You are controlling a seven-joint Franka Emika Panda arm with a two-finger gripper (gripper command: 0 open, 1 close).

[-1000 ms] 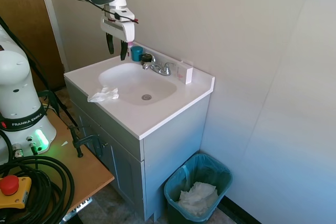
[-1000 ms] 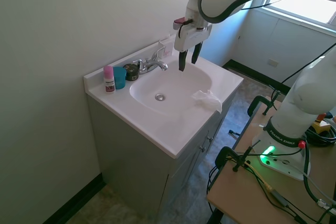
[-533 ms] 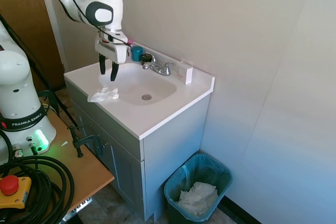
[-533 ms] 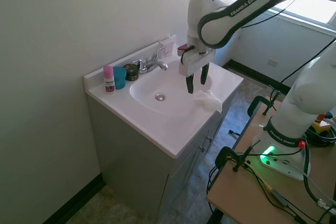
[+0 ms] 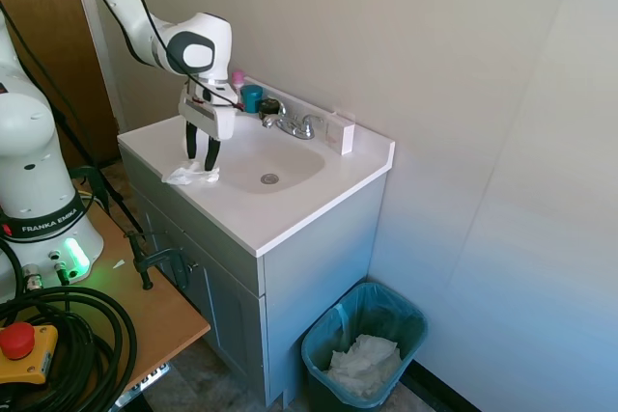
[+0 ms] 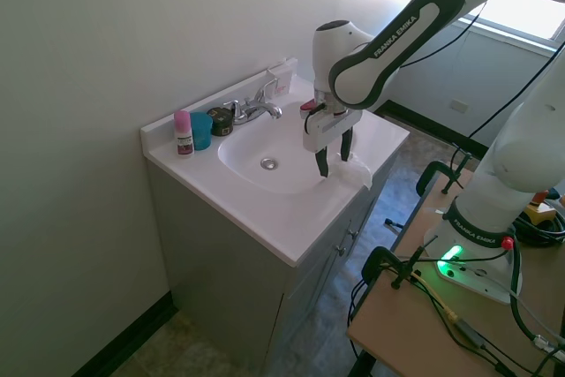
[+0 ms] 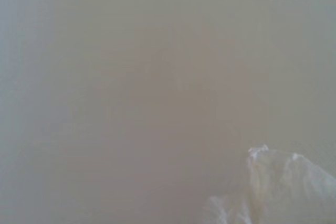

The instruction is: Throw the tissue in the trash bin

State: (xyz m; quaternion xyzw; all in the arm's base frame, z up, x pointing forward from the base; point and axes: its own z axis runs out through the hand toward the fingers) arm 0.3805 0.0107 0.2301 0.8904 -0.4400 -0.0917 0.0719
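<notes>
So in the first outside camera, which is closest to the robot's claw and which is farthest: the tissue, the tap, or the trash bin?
Measured from the gripper:
1. The tissue, right under the fingertips on the counter's front edge.
2. The tap, across the basin by the back wall.
3. The trash bin, down on the floor beside the cabinet.

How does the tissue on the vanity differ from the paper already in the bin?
The tissue is a small, flattish wad; the paper in the bin is a much larger crumpled mass. The tissue lies on the white counter at the basin's edge, under the open gripper; the paper sits low inside the teal-lined bin on the floor. Both are white and wrinkled.
</notes>
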